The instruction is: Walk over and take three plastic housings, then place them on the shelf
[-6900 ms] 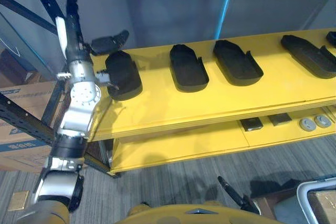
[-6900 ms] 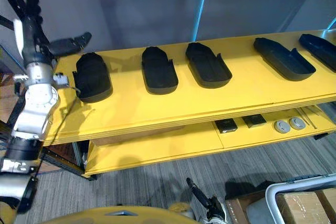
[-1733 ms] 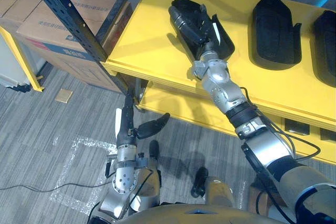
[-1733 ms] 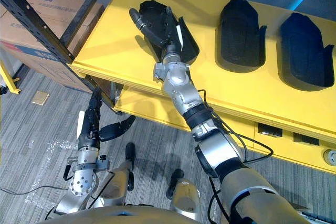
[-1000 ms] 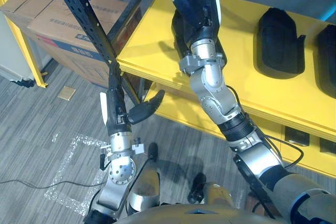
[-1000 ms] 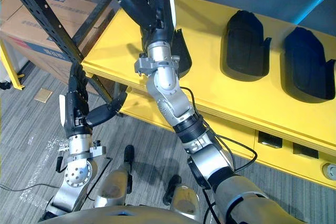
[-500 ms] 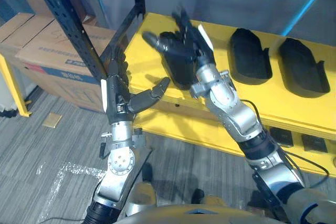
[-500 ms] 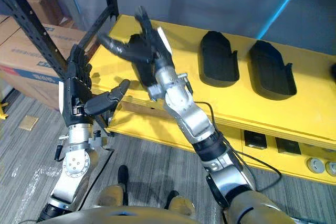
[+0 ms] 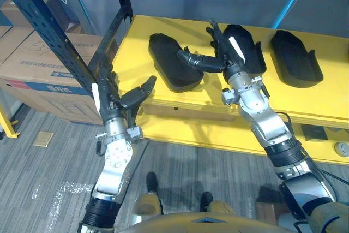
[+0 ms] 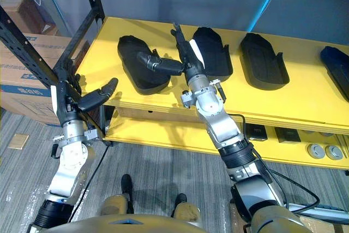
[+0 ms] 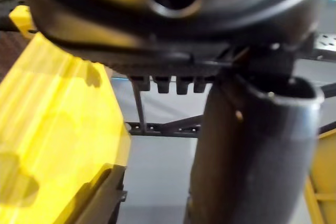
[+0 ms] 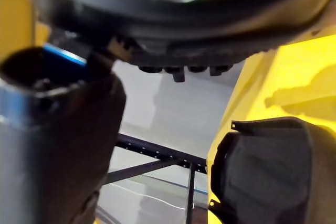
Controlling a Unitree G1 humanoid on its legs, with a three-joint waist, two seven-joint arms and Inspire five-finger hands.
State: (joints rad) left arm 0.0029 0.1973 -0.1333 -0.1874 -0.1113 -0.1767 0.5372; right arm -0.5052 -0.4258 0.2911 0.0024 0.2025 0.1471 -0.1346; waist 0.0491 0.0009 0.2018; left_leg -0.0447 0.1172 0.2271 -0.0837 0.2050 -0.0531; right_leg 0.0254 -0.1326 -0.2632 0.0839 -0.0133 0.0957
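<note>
Three black plastic housings lie in a row on the top board of the yellow shelf [image 9: 136,45]: the leftmost housing [image 9: 170,69], the middle housing [image 9: 252,53] and the right housing [image 9: 294,61]. Each lies flat and apart from its neighbour. A fourth housing [image 10: 335,58] shows at the far end in the right eye view. The right hand [image 9: 224,59] hangs above the board over the gap between the leftmost housing and the middle housing, fingers straight and thumb spread. It grasps nothing and, as far as I can tell, touches neither. The left hand [image 9: 113,101] is raised in front of the shelf's near edge, beside the dark rack upright [image 9: 49,28], also released and empty. With both hands empty and three housings resting on the shelf, the placing looks finished, or all but. What seems left is to close both hands in on the leftmost housing from either side and adjust it. Whether these three are the ones carried over, the pictures alone cannot settle. Cardboard boxes [image 9: 38,61] stand behind the rack upright.
</note>
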